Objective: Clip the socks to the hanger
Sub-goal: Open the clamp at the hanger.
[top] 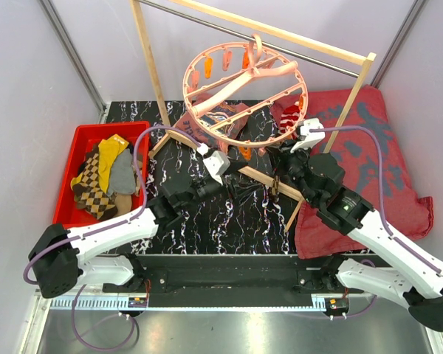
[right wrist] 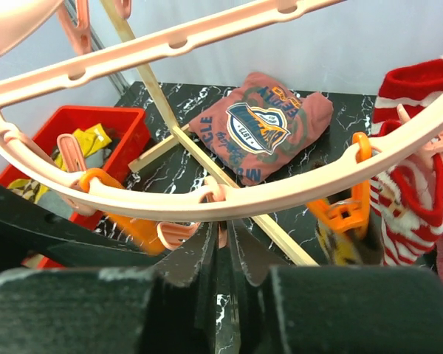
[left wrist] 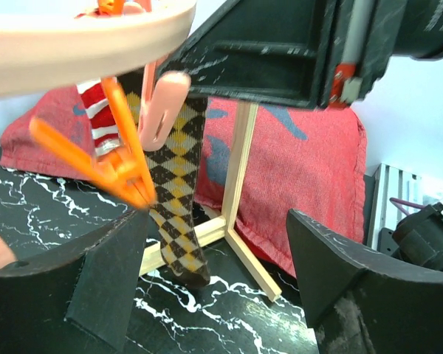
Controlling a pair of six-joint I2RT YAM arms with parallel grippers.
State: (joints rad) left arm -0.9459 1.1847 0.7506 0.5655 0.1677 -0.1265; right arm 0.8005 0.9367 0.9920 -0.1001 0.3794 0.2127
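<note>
The salmon-pink ring hanger (top: 229, 92) hangs from the wooden rack's bar. My right gripper (right wrist: 223, 236) is under its near rim (right wrist: 280, 188), with the jaws shut on a small pink clip (right wrist: 222, 234). A brown-tan argyle sock (left wrist: 176, 199) hangs from an orange clip. Beside it is a red-white striped sock (right wrist: 413, 199). My left gripper (left wrist: 218, 221) is open below the rim (left wrist: 81, 44), holding nothing, with the argyle sock by its left finger. More socks (top: 103, 173) lie in the red bin.
The red bin (top: 74, 158) stands at the left. The wooden rack's feet (left wrist: 236, 177) cross the black marble table. A large dark-red patterned cloth (top: 369, 155) lies at the right. A salmon printed cloth (right wrist: 262, 125) lies under the hanger.
</note>
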